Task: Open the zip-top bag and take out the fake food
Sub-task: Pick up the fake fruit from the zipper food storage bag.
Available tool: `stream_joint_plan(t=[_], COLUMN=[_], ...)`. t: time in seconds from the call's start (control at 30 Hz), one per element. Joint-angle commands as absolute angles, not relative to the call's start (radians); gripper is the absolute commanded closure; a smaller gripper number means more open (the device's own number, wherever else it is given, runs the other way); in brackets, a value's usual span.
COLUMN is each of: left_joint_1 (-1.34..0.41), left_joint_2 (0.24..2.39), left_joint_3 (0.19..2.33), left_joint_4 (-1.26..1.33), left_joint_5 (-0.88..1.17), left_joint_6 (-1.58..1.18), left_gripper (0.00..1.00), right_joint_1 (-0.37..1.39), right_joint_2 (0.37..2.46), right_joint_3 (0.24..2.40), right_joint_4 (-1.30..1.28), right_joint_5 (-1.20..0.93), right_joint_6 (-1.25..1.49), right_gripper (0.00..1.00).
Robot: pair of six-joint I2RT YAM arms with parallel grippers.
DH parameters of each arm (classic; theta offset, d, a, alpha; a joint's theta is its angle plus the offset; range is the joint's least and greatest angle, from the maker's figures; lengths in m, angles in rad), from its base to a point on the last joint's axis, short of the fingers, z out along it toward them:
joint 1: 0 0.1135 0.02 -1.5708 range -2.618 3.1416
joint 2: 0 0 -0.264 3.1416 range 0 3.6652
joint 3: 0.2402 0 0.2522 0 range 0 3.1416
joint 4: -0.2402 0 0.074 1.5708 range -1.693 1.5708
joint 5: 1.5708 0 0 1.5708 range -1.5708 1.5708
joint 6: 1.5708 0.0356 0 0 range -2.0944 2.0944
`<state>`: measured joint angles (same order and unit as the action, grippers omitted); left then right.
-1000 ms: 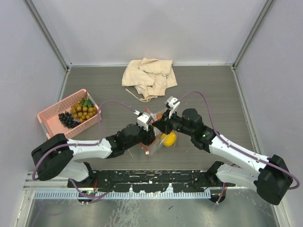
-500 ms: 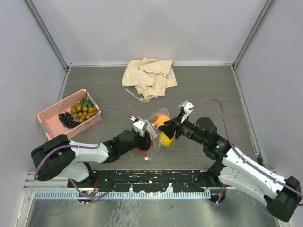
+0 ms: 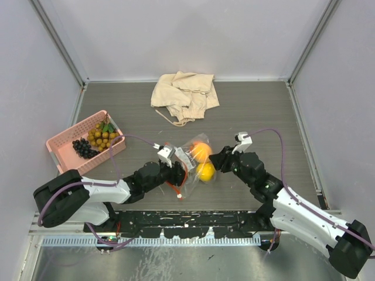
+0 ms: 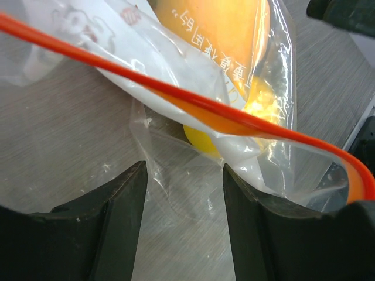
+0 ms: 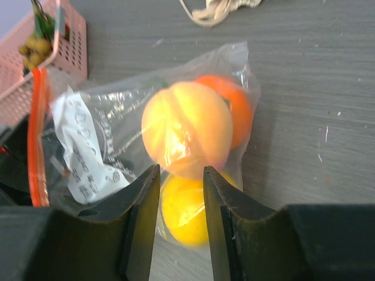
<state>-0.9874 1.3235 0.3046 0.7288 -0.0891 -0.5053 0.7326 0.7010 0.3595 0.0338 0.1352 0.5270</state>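
1. At the middle of the tabletop point(image 3: 263, 117), between the two arms, the zip-top bag point(image 3: 186, 157) lies flat. Two orange fruits point(image 5: 187, 129) and a lemon point(image 5: 184, 213) sit inside it, bunched toward its closed end.
2. The orange-red zip strip point(image 4: 193, 102) runs along the edge facing the left arm. I cannot tell whether its lips are parted.
3. The left pincer point(image 4: 183, 172) sits low at that zip edge. Its fingers are spread, with loose film lying in the gap and nothing gripped.
4. The right pincer point(image 5: 180, 171) stands just beside the closed end, facing the fruit. Its fingers are a little apart and hold nothing.
5. Well to the left, the pink basket point(image 3: 58, 146) holds dark grapes point(image 3: 84, 148) and a berry cluster point(image 3: 103, 137). A beige cloth point(image 3: 183, 93) lies toward the far wall.
6. Judged from this, all of the food is still inside and the emptying step is yet to come. The next move likely calls for one pincer to pinch a lip of the mouth or the closed end. The other can then work the round fruit out, which may roll.
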Motion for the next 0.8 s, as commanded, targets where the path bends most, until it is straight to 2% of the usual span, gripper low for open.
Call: stream_joint_plan(t=[0.0, 0.17, 0.2, 0.27, 0.47, 0.6, 0.77], left_joint_1=[-0.972, -0.963, -0.957, -0.951, -0.927, -0.917, -0.898], left_joint_2=[1.291, 1.281, 1.281, 1.281, 1.279, 1.280, 1.288], left_joint_3=[0.289, 0.273, 0.267, 0.265, 0.265, 0.272, 0.287], left_joint_4=[0.833, 0.848, 0.855, 0.860, 0.868, 0.870, 0.877], left_joint_5=[-0.088, -0.099, -0.100, -0.096, -0.079, -0.069, -0.028], left_joint_6=[-0.546, -0.554, -0.557, -0.559, -0.573, -0.572, -0.566], left_gripper=[0.43, 0.37, 0.34, 0.32, 0.24, 0.17, 0.14], right_joint_1=[0.685, 0.559, 0.480, 0.447, 0.433, 0.432, 0.433], right_joint_2=[0.699, 0.794, 0.886, 0.957, 1.124, 1.162, 1.153], right_joint_3=[0.370, 0.363, 0.366, 0.371, 0.421, 0.442, 0.451], right_joint_4=[0.218, 0.321, 0.384, 0.428, 0.486, 0.498, 0.484], right_joint_5=[0.190, 0.091, -0.026, -0.084, -0.230, -0.344, -0.419], right_joint_6=[0.618, 0.702, 0.752, 0.773, 0.769, 0.707, 0.633], right_gripper=[0.58, 0.58, 0.60, 0.64, 0.82, 0.86, 0.88])
